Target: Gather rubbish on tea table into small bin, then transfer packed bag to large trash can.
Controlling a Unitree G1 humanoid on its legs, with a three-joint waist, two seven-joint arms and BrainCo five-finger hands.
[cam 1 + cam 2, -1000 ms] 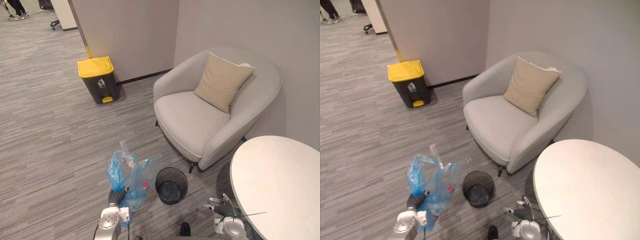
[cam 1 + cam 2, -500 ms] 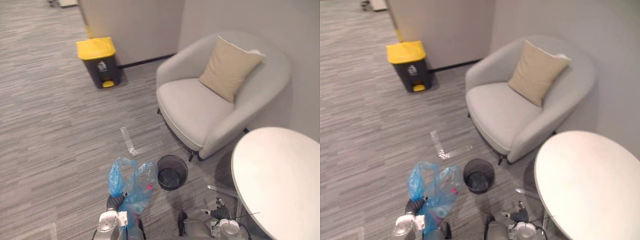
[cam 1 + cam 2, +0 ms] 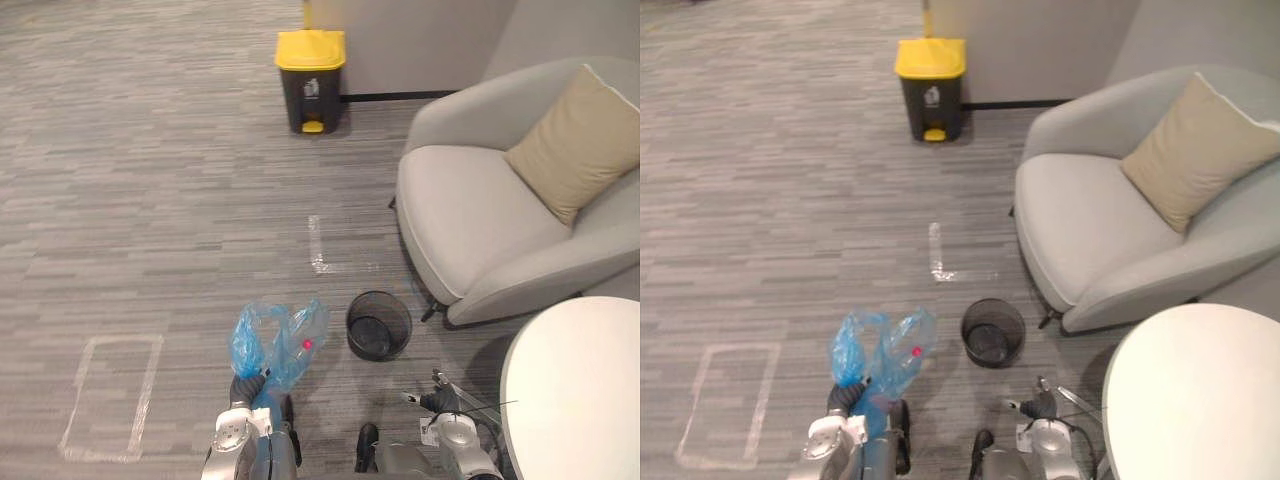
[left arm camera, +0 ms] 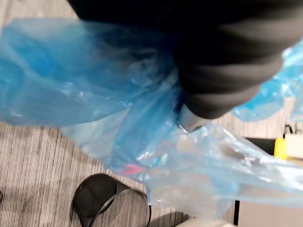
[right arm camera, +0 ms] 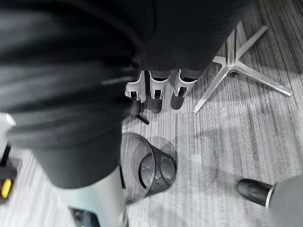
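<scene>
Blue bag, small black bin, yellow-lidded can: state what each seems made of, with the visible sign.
Blue bag: thin plastic film; glossy, crinkled, translucent. Small black bin: probably metal mesh; floor shows through its wall. Yellow-lidded can: likely hard plastic; smooth, matte.

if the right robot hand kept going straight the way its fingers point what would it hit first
Likely the black mesh bin, straight ahead of the right robot hand; depth is unclear, so possibly the carpet first.
</scene>
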